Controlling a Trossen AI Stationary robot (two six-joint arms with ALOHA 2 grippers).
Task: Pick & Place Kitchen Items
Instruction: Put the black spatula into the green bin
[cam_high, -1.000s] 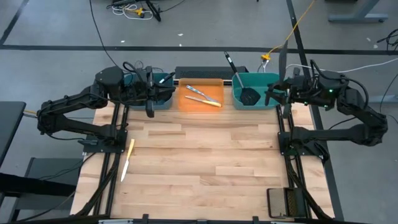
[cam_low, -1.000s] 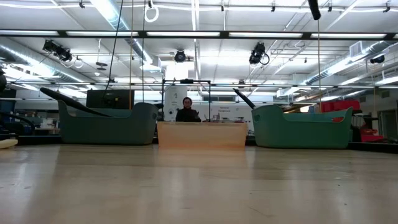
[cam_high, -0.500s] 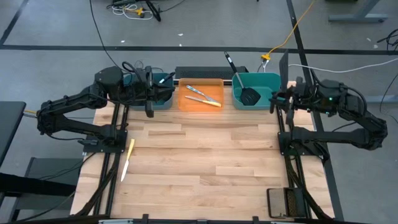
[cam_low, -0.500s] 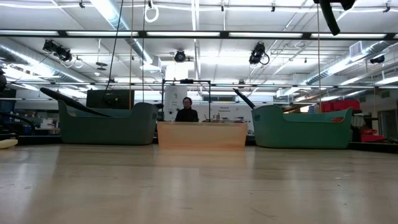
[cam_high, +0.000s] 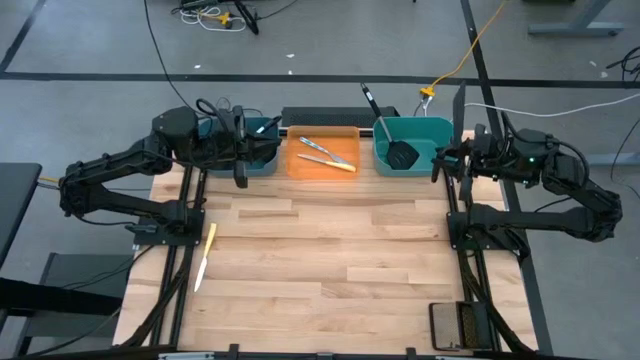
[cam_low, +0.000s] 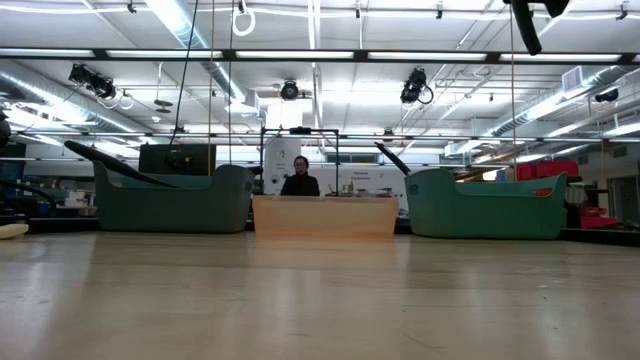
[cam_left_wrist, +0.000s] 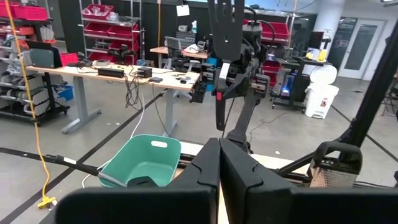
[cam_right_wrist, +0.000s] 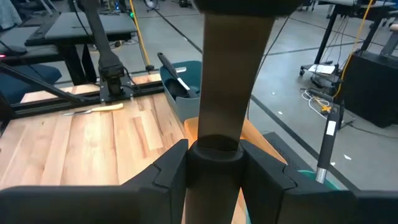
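Landmark: the orange bin (cam_high: 324, 152) sits at the far edge of the wooden table (cam_high: 320, 270), midway between two teal bins.
Left teal bin (cam_high: 262, 147): just left of the orange bin; a long dark utensil (cam_low: 110, 162) leans out over its rim, and a pale-bladed piece shows inside it in the right wrist view.
Right teal bin (cam_high: 412, 145): just right of the orange bin; it holds a black spatula (cam_high: 400, 156) lying in it and a dark handle (cam_high: 371, 102) sticking out at the far side.
In the orange bin: a fork and a slim knife with a yellow handle.
Left on the table: a yellow-handled knife (cam_high: 204, 255), well apart from the orange bin, toward the near left.
Left gripper (cam_high: 241, 170): over the left teal bin, at its right end; fingers pressed together, nothing seen between them.
Right gripper (cam_high: 440, 163): just right of the right teal bin, by that bin's near right corner; fingers clamped on a black spatula handle (cam_right_wrist: 233, 81) that rises between them.
Progress: most utensils appear to be binned already. By this judgement, the spatula in the right gripper has yet to be dropped off and the lone knife on the table has yet to be collected.
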